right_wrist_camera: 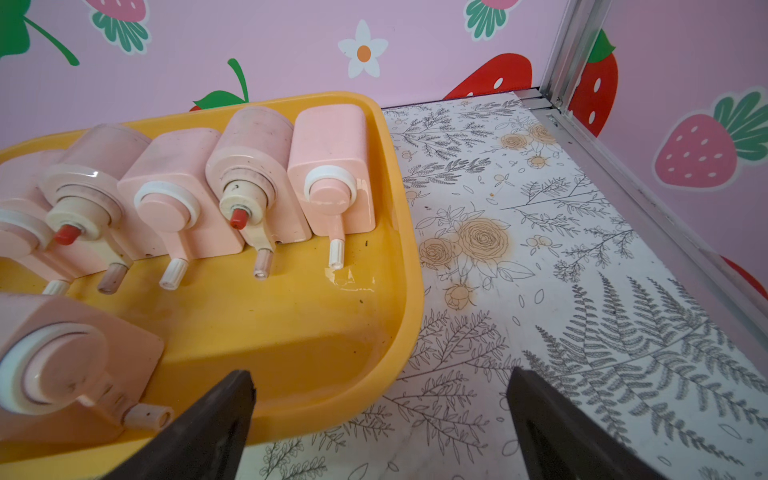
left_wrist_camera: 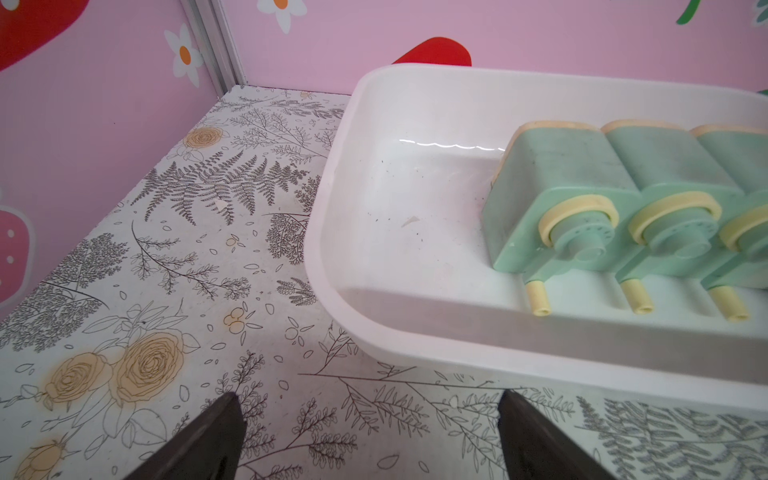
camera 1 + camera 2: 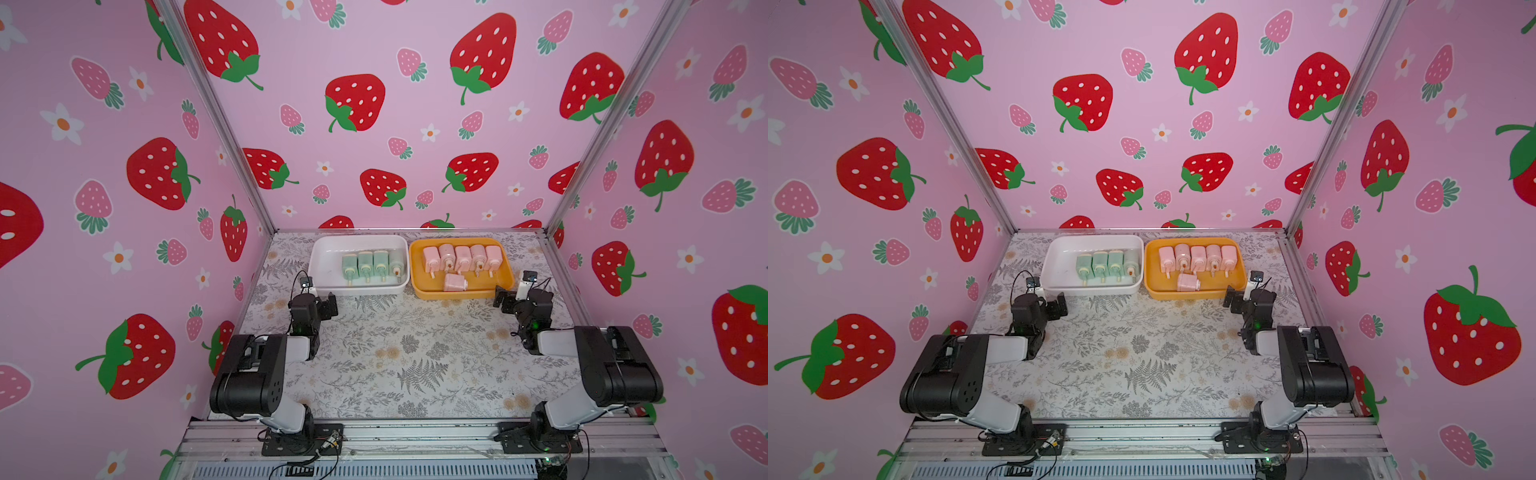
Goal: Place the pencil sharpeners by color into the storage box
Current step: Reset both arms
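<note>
Sharpeners are found sorted by colour. Five pink sharpeners [image 3: 463, 257] are lined up in a row along the back of the orange tray [image 3: 478, 294]. A sixth pink one [image 3: 455, 282] is laid on its side ahead of that row, close to the tray's front wall. Four green sharpeners [image 3: 374, 266] are lined up in the white tub [image 3: 357, 289], which is set just beside the tray. No sharpener is seen on the surface [image 3: 415, 353] outside tray and tub. The task is judged finished, or all but finished.

Both sets of fingers are held apart and nothing is gripped. The right fingers [image 1: 208, 428] are poised low at the tray's front corner, on the side away from the tub. The left fingers [image 2: 199, 440] are held beyond the tub, well apart from the tray.

Risks noted:

1. The tray's corner is very near the right fingers. A forward or inward move would be met by the wall. The tray could then be shoved against the tub and the pink row jostled out of line.
2. The sixth pink sharpener is not braced by neighbours and the front wall is low. A knock to the tray could send it rolling out onto the surface.
3. No further pick appears called for. A sharpener gripped again could be dropped into the wrong container, and the sort undone.
</note>
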`<action>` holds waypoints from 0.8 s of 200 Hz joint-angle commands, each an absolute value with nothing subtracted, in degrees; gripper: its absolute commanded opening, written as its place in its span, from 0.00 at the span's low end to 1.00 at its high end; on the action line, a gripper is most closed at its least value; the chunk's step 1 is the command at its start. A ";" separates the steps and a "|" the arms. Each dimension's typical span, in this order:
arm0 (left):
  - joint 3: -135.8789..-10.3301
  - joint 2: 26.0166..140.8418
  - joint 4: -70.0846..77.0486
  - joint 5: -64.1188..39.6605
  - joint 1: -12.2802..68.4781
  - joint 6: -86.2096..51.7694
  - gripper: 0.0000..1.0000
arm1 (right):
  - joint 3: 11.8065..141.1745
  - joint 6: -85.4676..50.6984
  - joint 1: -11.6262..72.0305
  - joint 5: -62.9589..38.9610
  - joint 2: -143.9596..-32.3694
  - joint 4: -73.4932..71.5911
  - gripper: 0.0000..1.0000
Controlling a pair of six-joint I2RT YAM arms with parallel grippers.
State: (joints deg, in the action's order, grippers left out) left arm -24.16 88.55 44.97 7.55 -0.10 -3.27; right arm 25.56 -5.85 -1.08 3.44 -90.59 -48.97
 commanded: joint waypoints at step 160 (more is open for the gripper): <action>-25.49 88.52 44.74 8.12 0.14 -3.34 0.99 | 25.14 -5.48 -0.95 5.53 -90.69 -48.27 1.00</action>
